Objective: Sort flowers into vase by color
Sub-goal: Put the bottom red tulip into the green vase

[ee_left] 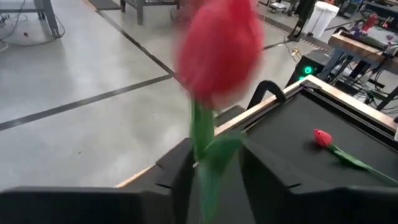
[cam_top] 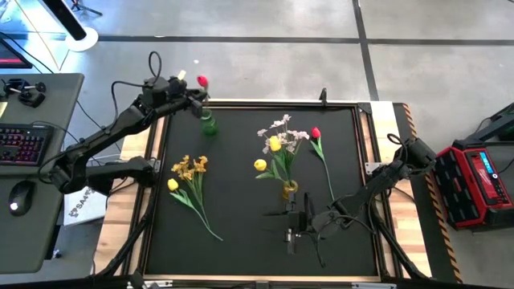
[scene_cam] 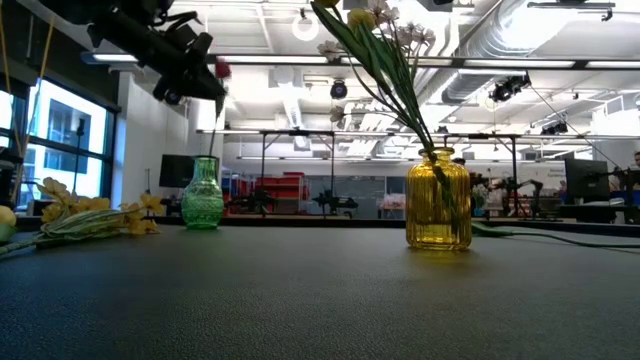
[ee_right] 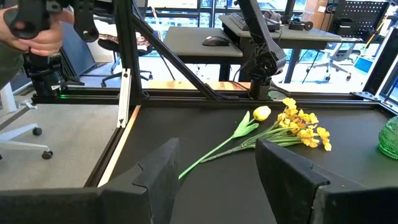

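Note:
My left gripper [cam_top: 191,98] is up over the green glass vase [cam_top: 208,124] at the mat's far left, shut on a red flower [cam_top: 202,81]. The vase [scene_cam: 203,195] stands upright below it. The yellow vase [cam_top: 289,191] holds two yellow tulips [cam_top: 275,144] and the pale pink-white sprig [cam_top: 281,127]. A second red flower [cam_top: 316,133] lies on the mat right of it. An orange-yellow sprig [cam_top: 191,166] and a yellow tulip [cam_top: 173,185] lie on the mat's left. My right gripper [cam_top: 292,231] is open, low near the mat's near edge, touching nothing. My left gripper holds the red flower by its green stem [ee_left: 202,134] a little below the bloom [ee_left: 219,46], pinched between the two fingers [ee_left: 180,177] together with a leaf. The bloom stands beyond the fingertips, lifted clear of the table. The stem's lower end shows below the gripper, at the green vase's mouth.
The mat has a raised frame [cam_top: 363,152] with wooden boards on both sides. A desk with keyboard and mouse [cam_top: 22,193] stands left of the table, and a red case [cam_top: 478,181] stands to its right. A person's hand [ee_right: 37,31] shows beyond the table's near side.

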You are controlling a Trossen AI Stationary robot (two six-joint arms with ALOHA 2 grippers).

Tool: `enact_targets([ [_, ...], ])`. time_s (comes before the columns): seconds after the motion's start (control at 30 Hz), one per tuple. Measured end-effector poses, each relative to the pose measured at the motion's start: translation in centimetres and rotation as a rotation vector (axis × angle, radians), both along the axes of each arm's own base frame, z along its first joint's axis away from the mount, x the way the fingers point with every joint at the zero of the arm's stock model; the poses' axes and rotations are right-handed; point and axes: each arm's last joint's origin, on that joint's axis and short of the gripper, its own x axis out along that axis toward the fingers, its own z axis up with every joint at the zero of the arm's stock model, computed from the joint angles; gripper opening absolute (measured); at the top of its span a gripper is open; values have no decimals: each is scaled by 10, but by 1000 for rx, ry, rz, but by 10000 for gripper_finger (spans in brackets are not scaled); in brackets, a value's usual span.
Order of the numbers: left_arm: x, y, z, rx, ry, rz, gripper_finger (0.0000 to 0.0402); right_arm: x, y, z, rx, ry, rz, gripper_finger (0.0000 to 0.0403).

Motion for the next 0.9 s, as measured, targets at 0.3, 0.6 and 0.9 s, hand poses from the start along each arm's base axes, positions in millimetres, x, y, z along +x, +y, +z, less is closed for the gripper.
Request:
enact_targets([
  [0.3,-9,-8,0,-27,40,29,169,0,0,0,0,0,0,199],
  [0.6,-35,-39,19,58,31,107,166,0,0,0,0,1,0,199],
  [0.9,-39,-76,27,81,-12,-1,166,3,-4,0,0,1,-14,199],
])
